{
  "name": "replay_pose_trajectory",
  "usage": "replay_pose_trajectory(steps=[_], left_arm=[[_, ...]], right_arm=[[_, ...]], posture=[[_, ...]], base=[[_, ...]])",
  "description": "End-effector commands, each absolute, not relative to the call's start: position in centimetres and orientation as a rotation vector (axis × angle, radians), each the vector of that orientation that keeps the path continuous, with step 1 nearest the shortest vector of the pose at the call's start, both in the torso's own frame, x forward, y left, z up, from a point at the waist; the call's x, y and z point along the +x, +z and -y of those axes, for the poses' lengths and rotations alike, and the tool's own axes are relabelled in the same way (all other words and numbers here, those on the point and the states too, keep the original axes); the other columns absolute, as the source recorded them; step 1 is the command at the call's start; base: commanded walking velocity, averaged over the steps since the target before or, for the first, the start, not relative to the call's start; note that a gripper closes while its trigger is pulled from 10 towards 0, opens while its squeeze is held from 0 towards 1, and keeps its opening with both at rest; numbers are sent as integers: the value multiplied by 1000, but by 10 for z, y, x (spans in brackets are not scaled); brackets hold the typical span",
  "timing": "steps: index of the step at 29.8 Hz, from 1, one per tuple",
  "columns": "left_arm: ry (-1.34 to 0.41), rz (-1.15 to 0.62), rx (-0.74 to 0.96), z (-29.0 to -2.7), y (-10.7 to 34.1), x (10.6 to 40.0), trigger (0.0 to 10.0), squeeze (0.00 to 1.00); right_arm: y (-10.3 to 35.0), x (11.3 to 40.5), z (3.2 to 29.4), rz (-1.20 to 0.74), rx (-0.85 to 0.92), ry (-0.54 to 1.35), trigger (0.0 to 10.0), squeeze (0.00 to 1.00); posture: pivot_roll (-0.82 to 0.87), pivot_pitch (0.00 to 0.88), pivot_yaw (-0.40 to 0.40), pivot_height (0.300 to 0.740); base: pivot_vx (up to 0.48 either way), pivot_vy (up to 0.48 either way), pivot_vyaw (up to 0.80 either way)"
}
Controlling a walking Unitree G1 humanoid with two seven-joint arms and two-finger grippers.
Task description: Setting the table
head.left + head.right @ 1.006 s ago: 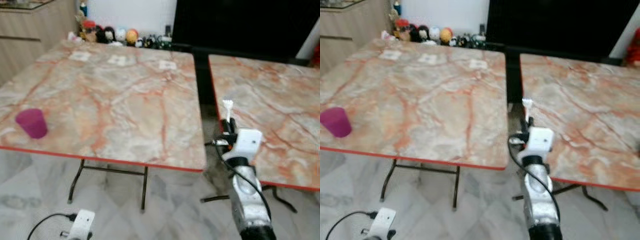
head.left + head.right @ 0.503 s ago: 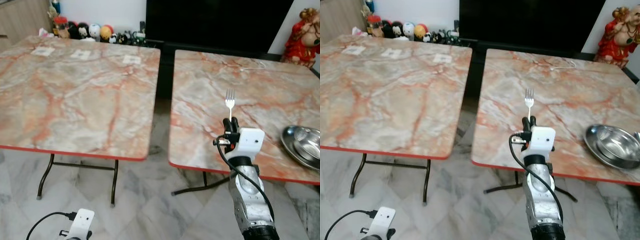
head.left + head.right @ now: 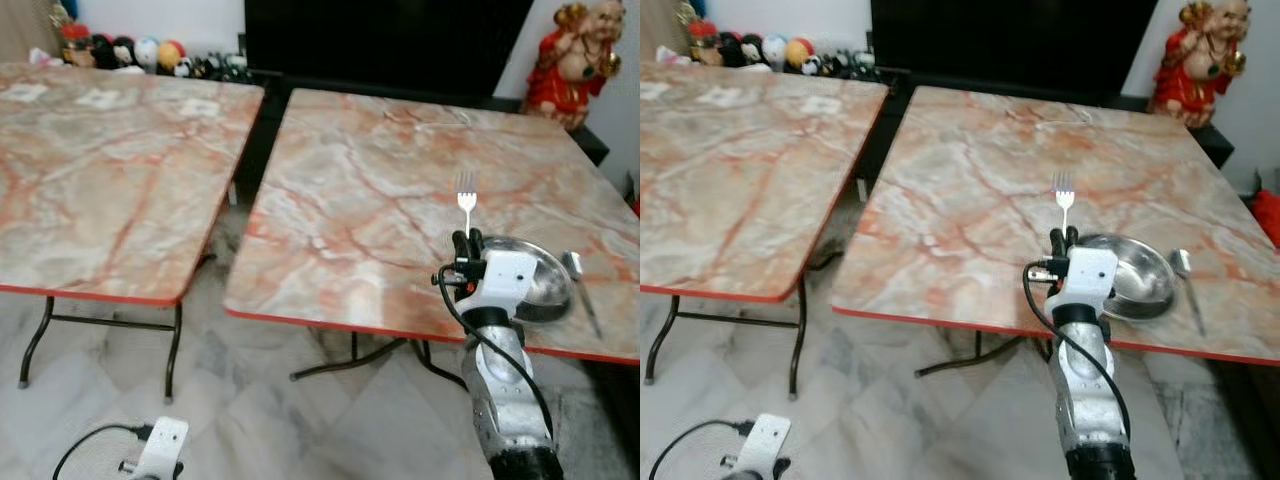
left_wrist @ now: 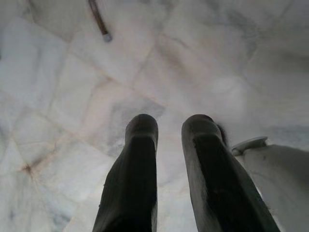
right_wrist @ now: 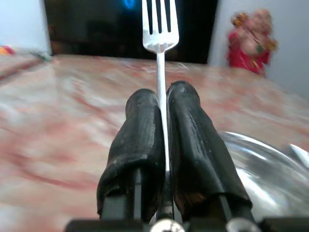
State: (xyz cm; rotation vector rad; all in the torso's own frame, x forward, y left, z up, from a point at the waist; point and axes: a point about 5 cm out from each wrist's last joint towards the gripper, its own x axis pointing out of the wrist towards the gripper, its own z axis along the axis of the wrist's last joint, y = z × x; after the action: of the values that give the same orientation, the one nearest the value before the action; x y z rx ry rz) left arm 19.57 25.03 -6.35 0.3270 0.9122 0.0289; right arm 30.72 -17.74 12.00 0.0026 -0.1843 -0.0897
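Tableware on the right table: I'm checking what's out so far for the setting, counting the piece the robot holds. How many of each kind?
Fork: 1, held about level in the right gripper
Metal bowl: 1, on the metal plate
Metal plate: 1, on the table
Spoon: 1, lying to the right of the bowl
Total: 4

The fork [image 5: 160, 29] is bright polished metal, clamped between the right pincer's [image 5: 164, 104] matt black, slightly grainy rubbery fingers. The bowl [image 3: 545, 275] and spoon [image 3: 578, 280] are shiny steel with mirror glints. The bench [image 3: 380, 200] top looks like glossy orange-veined marble with a red edge. The floor [image 4: 72, 72] is smooth pale marble tile; the right arm [image 3: 505, 400] is brushed silver metal.
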Motion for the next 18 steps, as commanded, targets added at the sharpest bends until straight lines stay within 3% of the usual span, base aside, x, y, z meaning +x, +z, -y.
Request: replay_pose_trajectory(steps=[1,8,18], left_arm=[[11,-927,323,-247,-66,192,10000,0],[14,-930,319,-247,-67,191,10000,0],[22,-933,307,-246,-68,189,10000,0]], right_arm=[[122,307,184,191,10,-115,10000,0],[120,306,187,187,5,-124,10000,0],[120,306,191,187,4,-138,10000,0]], posture=[[124,0,-47,740],[124,0,-51,740],[124,0,-51,740]], base=[[0,-461,0],[0,-453,0],[0,0,0]])
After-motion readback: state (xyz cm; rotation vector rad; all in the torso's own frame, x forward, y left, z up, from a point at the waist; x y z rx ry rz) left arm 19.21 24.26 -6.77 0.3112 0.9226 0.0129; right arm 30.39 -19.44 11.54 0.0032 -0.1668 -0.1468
